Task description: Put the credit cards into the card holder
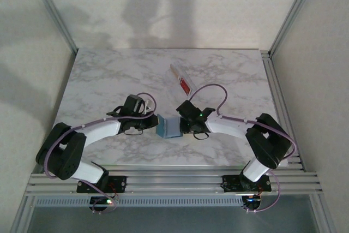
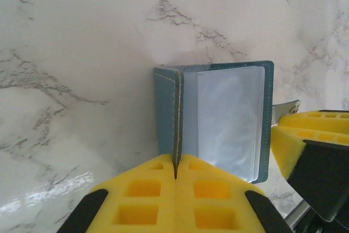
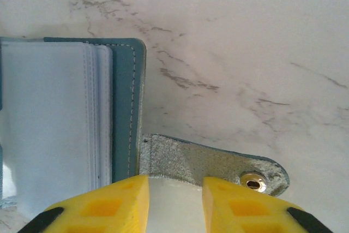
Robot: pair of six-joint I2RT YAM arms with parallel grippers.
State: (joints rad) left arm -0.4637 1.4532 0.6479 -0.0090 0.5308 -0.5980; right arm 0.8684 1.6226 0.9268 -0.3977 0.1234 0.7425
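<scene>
L gripper [image 2: 175, 170] pinched shut on teal wallet [image 2: 218, 118] cover; R gripper [image 3: 174, 189] part open, astride its snap strap [image 3: 212, 162]. Clear card holder [image 1: 179, 76] w/ red card [image 1: 186, 86] sits beyond.

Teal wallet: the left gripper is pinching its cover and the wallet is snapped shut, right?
Not shut. The left wrist view shows the teal wallet open, with its clear sleeves exposed. In the right wrist view the snap strap lies unfastened. The left gripper does pinch its cover.
</scene>
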